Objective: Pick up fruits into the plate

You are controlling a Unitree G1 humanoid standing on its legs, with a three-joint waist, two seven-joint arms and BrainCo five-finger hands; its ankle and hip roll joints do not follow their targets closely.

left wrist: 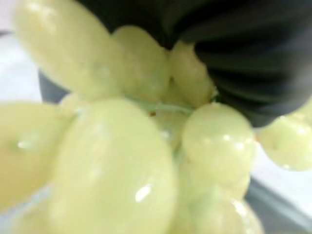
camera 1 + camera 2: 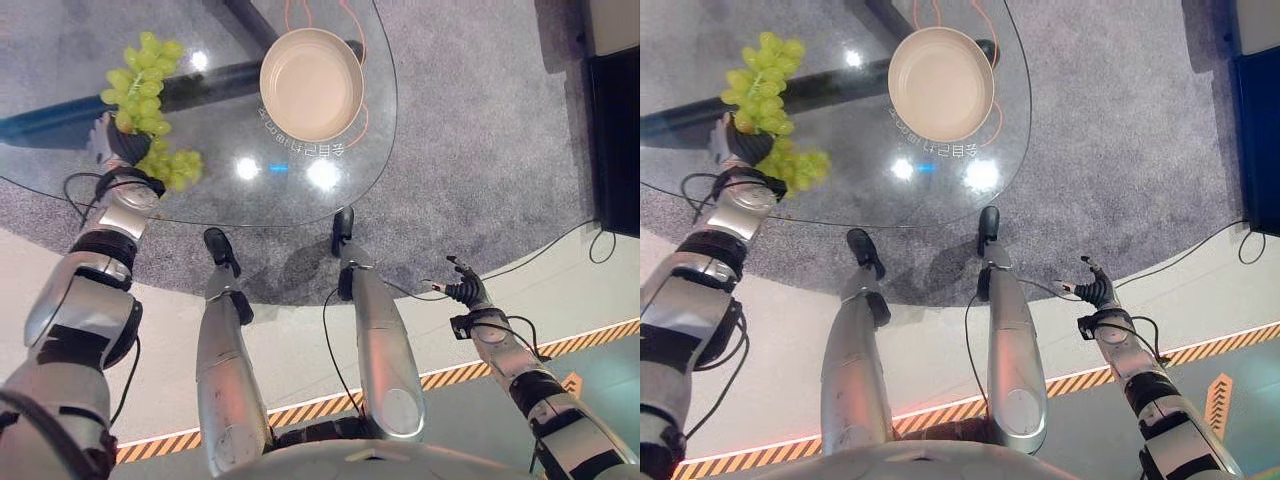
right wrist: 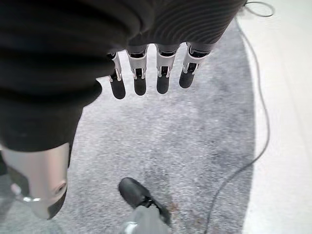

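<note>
Your left robot hand (image 2: 118, 140) moves at about 10 o'clock just above the glass tabletop (image 2: 240, 190), buried in a bunch of green grapes (image 2: 145, 105). Grapes drape over and around its dark cover, and in the left wrist view they press right up against the camera. The fingers are hidden in the cluster, but they have closed on it. Judging by how the grapes hang on both sides of the robot hand, the bunch looks gripped from its middle.

The beige plate (image 2: 345, 60) stands empty at about 12 o'clock, well apart from the grapes, so the carry towards 2 o'clock from the bunch is not yet done.

Your right robot hand (image 2: 466, 290) hangs at 4 o'clock off the tabletop over the floor, fingers relaxed and straight, holding nothing.
</note>
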